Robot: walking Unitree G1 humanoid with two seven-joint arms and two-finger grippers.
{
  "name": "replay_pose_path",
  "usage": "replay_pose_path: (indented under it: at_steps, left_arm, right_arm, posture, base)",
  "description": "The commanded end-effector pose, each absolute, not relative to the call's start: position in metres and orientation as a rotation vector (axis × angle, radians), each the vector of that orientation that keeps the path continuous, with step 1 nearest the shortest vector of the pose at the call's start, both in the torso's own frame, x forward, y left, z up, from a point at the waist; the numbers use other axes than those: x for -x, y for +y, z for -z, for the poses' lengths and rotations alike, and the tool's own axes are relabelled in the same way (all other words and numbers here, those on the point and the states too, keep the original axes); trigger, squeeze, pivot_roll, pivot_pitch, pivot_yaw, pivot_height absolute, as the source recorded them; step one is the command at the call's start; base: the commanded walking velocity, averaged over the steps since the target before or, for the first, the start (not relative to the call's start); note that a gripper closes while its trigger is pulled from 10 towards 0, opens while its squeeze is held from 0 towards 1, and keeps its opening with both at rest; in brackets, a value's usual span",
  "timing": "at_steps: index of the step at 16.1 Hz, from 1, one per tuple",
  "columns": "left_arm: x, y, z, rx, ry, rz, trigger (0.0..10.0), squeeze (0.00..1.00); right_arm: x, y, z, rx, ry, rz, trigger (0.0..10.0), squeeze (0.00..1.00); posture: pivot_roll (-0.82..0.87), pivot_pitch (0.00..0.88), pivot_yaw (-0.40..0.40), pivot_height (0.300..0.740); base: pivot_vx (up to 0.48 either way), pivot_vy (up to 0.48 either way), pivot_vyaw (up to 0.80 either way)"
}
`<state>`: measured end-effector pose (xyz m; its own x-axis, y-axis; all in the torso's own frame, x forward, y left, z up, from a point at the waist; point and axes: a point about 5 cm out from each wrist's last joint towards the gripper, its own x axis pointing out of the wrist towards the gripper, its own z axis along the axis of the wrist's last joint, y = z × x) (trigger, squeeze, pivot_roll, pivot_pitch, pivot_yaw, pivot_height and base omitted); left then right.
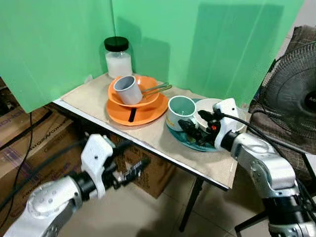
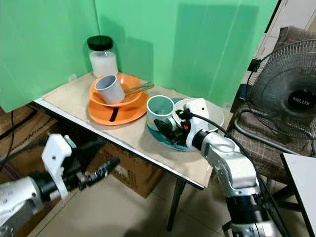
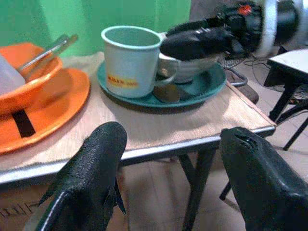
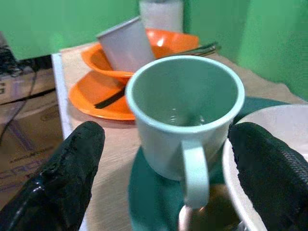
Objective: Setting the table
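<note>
A pale mint-green enamel mug [image 1: 180,112] with a handle stands upright and empty on a dark teal round plate [image 1: 183,138] at the right end of the table. Just behind it on the same plate sits a white ceramic bowl [image 1: 208,106]; its contents cannot be made out. A dark spoon [image 3: 167,92] lies on the plate beside the mug's handle. The right gripper [image 4: 166,166] hovers at the mug with its black fingers spread wide on either side, not touching it.

To the left, an orange plastic bowl [image 1: 141,100] rests on a larger orange round plate [image 1: 148,114]. A grey plastic cup [image 1: 127,89] leans tilted inside the bowl, and metal utensils [image 1: 156,89] poke out over the bowl's right rim. A black strip [image 1: 132,114] lies on the orange plate. At the far left corner stands a clear glass jar [image 1: 118,58] with a black lid, filled with something white.

The left gripper [image 1: 132,170] hangs in front of the near edge of the table, fingers apart and holding nothing.

The beige-topped folding table [image 1: 94,100] is backed by green screens [image 1: 54,39]. Cardboard boxes [image 1: 22,133] sit beneath it on a tiled floor [image 1: 148,217], and a black electric fan [image 2: 289,101] stands to the right.
</note>
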<state>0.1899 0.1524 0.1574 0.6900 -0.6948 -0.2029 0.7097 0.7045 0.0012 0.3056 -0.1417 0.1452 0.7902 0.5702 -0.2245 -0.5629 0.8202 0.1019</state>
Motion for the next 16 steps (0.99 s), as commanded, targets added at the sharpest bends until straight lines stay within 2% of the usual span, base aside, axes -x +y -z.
replay_pose_path:
  at_steps: [1,5,6,7,8,10,12,14,15,16]
  left_arm:
    - [-0.188,0.150,-0.162,-0.085,0.184,0.805,10.0,0.00]
    - [-0.186,0.151,-0.164,-0.080,0.191,0.810,10.0,0.00]
    - [-0.186,0.151,-0.164,-0.080,0.192,0.812,10.0,0.00]
    - [-0.186,0.151,-0.165,-0.080,0.194,0.816,10.0,0.00]
    - [-0.186,0.151,-0.165,-0.080,0.197,0.819,10.0,0.00]
    - [-0.186,0.152,-0.165,-0.079,0.202,0.823,10.0,0.00]
    - [-0.186,0.154,-0.161,-0.078,0.211,0.826,10.0,0.00]
    - [-0.186,0.157,-0.152,-0.075,0.226,0.824,10.0,0.00]
    - [-0.186,0.158,-0.148,-0.074,0.235,0.823,10.0,0.00]
    - [-0.186,0.159,-0.142,-0.072,0.244,0.823,10.0,0.00]
  right_arm:
    - [-0.310,-0.143,-0.148,0.001,0.256,-0.582,10.0,0.00]
    - [-0.316,-0.146,-0.146,0.008,0.269,-0.534,10.0,0.00]
    - [-0.316,-0.145,-0.144,0.012,0.278,-0.535,8.5,0.00]
    - [-0.316,-0.145,-0.143,0.014,0.287,-0.534,5.1,0.00]
    - [-0.316,-0.146,-0.141,0.017,0.294,-0.531,4.3,0.00]
    - [-0.316,-0.146,-0.138,0.027,0.313,-0.527,4.3,0.00]
    - [-0.315,-0.145,-0.134,0.035,0.332,-0.526,3.0,0.00]
    - [-0.316,-0.145,-0.133,0.037,0.337,-0.526,1.0,0.00]
    - [-0.316,-0.144,-0.133,0.037,0.338,-0.526,0.4,0.00]
    - [-0.317,-0.144,-0.133,0.038,0.339,-0.524,0.3,0.00]
  posture:
    - [-0.07,0.000,-0.028,0.740]
    - [-0.07,0.000,-0.029,0.740]
    - [-0.07,0.000,-0.029,0.740]
    - [-0.07,0.000,-0.028,0.740]
    - [-0.07,0.000,-0.027,0.740]
    - [-0.07,0.000,-0.026,0.740]
    - [-0.06,0.000,-0.024,0.740]
    - [-0.06,0.000,-0.024,0.740]
    - [-0.06,0.000,-0.024,0.740]
    - [-0.06,0.000,-0.026,0.740]
  base:
    - [0.000,0.000,0.00]
    - [0.000,0.000,0.00]
    - [0.000,0.000,0.00]
    - [0.000,0.000,0.00]
    - [0.000,0.000,0.00]
    - [0.000,0.000,0.00]
    - [0.000,0.000,0.00]
    - [0.000,0.000,0.00]
    - [0.000,0.000,0.00]
    - [0.000,0.000,0.00]
